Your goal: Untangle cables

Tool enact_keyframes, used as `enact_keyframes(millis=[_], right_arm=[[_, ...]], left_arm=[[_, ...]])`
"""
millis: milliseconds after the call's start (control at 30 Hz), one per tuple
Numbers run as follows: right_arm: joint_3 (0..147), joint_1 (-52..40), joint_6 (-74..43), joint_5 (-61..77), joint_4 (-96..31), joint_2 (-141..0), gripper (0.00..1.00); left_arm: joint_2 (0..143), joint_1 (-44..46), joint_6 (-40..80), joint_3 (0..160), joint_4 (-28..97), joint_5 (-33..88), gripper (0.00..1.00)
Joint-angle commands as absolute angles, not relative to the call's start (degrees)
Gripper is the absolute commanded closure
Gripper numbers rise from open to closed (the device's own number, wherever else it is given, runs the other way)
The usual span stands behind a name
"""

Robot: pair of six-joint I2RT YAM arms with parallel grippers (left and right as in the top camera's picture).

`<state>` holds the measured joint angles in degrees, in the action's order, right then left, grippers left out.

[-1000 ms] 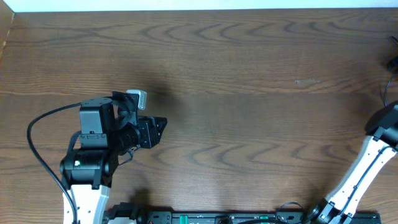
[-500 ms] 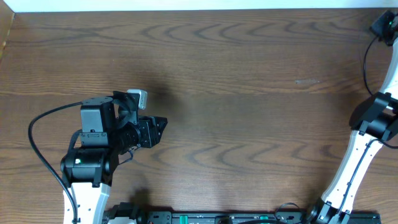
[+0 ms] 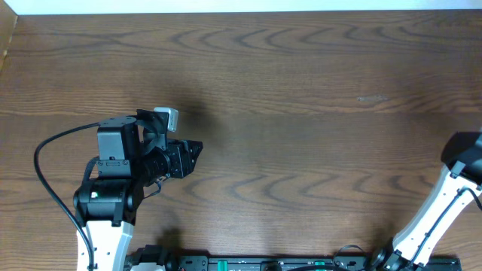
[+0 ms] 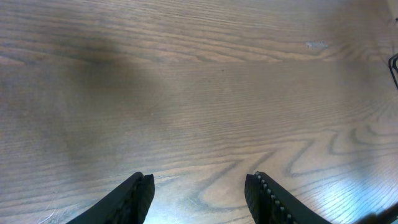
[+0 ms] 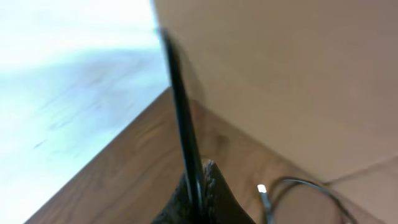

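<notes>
Brown wood with a wavy grain covers the table [image 3: 286, 90]. In the overhead view we see the left arm [image 3: 113, 181] at about 8 o'clock on the table, with its thick black cable curving out toward 9 o'clock. The left gripper [image 3: 194, 153] points toward 3 o'clock. In the left wrist view its two dark fingers [image 4: 138, 193] are spread wide (only bare wood shows between them), and they hold nothing.

The right arm [image 3: 458, 188] stands at the table's edge at about 4 o'clock. Only its white link and black joint show from above.

The right wrist view is blurred. There the right gripper [image 5: 199, 183] sits at 6 o'clock in the picture, and its fingers look pressed together on the black cord [image 5: 179, 106]. This cord rises from them in a straight line toward 12 o'clock. Just beside the gripper, at about 4 o'clock, a second thin cord [image 5: 311, 185] bends in a loop over the wood, and its small pale plug end [image 5: 262, 188] lies near the fingers. We cannot tell whether the two cords touch each other. Behind them, a plain tan surface fills the upper right of this view.
</notes>
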<state>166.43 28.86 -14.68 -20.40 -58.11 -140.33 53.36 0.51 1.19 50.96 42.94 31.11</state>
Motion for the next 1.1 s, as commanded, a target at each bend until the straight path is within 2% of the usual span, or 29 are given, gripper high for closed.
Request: enact_keyframes(millis=[0,467,500,533,567,667,1067], right_arm=[[165.97,30.11,-15.42,-23.94,-59.75,-142.67,0.99],[164.42,34.96,-17.02,-23.40,-60.90,-143.68,0.98],[164.38,35.22,-17.89,-23.35,-60.90,-143.68,0.87],[164.27,35.46,-19.11,-22.87,-60.77,-143.68,0.46],[164.09,35.68,-19.73,-21.37,-60.29,-143.68,0.01],[163.89,35.92,-20.01,-16.97,-59.66,-143.68,0.01],[162.87,34.33,-19.81,-16.08,-62.17,-143.68,0.01]], left_arm=[[53.47,0.73,-0.19,50.68,42.76,30.46,0.47],[53.47,0.75,-0.23,50.68,42.72,30.89,0.47],[53.47,0.75,-0.23,50.68,42.74,30.92,0.47],[53.47,0.75,-0.23,50.68,42.74,31.09,0.47],[53.47,0.75,-0.21,50.68,42.74,31.11,0.47],[53.47,0.93,-0.23,50.68,42.72,31.97,0.47],[53.47,6.37,-0.89,50.68,41.76,31.33,0.47]])
